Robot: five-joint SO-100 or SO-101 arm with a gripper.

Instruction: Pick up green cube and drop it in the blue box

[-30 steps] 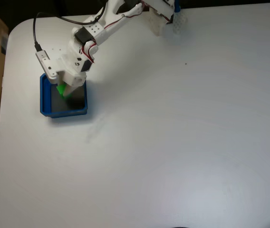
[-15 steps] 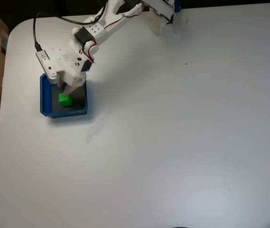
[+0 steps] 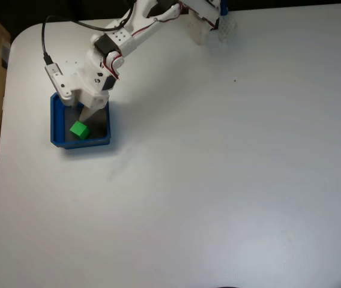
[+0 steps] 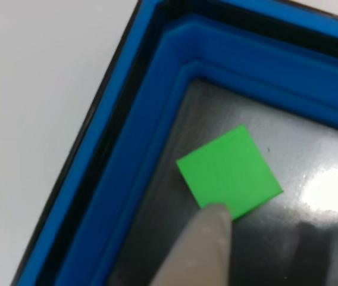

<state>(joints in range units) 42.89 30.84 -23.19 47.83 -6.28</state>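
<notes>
The small bright green solid cube [image 3: 79, 129] is now lying on the dark grey floor of the square, shallow blue plastic box [image 3: 55, 123], near the box's left wall in the fixed view, turned a bit diagonal to the walls. Half a second ago it was sitting slightly further right and squarer to the walls, and a full second ago it was seen as a green blur just under the arm, so it has been dropped and has since slid a little. In the other view the green cube [image 4: 229, 172] is seen flat on the glossy floor, close to the stepped inner wall of the blue box [image 4: 157, 107] but not touching it. A pale fingertip [image 4: 202, 250] of the tool is seen coming up from the bottom edge, its tip overlapping the cube's lower corner; whether it's actually touching can't be told.

The white tool [image 3: 88, 111] is held over the box's upper half in the fixed view, same spot as before. Nothing is gripped by it, and its jaws are part open. The box itself is set near the left edge of the white worktop [image 3: 218, 180].
</notes>
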